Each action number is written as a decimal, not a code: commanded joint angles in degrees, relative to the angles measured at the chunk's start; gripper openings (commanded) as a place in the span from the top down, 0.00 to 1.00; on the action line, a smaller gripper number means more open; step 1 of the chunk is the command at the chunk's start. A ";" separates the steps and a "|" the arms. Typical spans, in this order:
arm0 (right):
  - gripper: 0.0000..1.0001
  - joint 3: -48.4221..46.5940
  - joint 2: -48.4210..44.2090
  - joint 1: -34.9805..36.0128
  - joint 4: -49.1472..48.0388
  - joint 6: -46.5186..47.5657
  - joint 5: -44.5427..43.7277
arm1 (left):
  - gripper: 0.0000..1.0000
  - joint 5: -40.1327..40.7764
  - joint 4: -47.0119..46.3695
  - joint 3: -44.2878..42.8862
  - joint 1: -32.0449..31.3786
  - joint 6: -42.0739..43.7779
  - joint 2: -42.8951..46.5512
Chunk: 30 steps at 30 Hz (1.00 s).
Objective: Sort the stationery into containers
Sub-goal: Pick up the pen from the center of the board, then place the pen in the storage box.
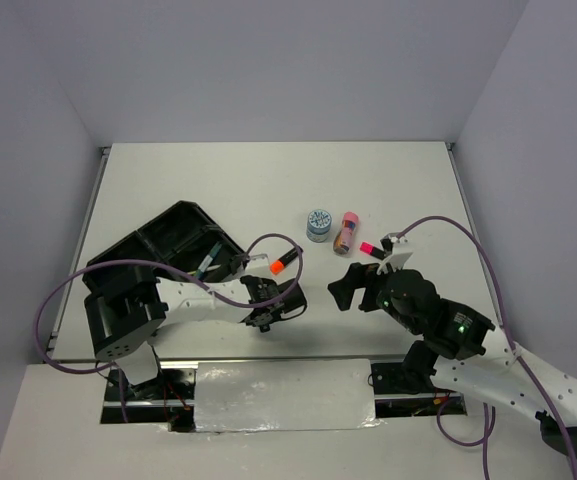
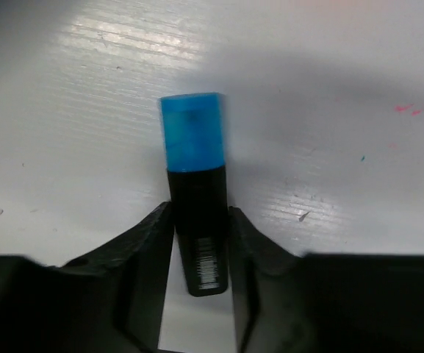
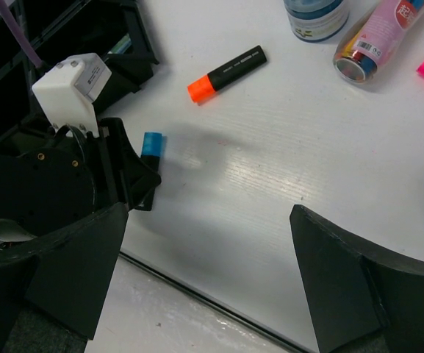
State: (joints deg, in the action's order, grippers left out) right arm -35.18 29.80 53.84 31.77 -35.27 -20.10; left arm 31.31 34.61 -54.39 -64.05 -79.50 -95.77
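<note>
Currently, left gripper [image 2: 200, 220]: closed on blue highlighter [image 2: 195, 184], near its tail, seemingly resting on table [image 2: 329, 147].
Right gripper [image 3: 206, 220]: apart, empty.
Risk: end grip; cap end may swing, slipping before tray [image 1: 173, 215].

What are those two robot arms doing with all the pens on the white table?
They are sorting stationery into the black plastic organiser tray. The left gripper is closed around a black highlighter with a blue cap, down at the white table. The right gripper hangs open, holding nothing. An orange-capped black highlighter, a round blue-white jar, a pink-orange tube and a pink-capped highlighter lie on the table, not sorted yet.
</note>
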 commanded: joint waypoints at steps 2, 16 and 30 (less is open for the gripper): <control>0.00 0.29 -0.71 -0.23 -1.18 0.64 0.06 | 0.66 -3.71 -2.96 2.97 0.51 0.66 -1.00; 0.00 -0.68 -3.35 -0.14 -0.04 2.13 0.50 | 0.94 3.59 4.59 -12.22 24.73 28.42 16.83; 0.00 -1.65 -1.77 -0.41 -1.18 3.71 2.25 | 0.88 -10.30 4.33 -31.39 55.87 42.92 -5.82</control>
State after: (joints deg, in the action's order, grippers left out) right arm -35.05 27.33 53.74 31.79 -32.99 -18.22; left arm 24.69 37.47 -84.38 -9.34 -43.09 -98.89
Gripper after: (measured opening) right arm 0.997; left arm 0.415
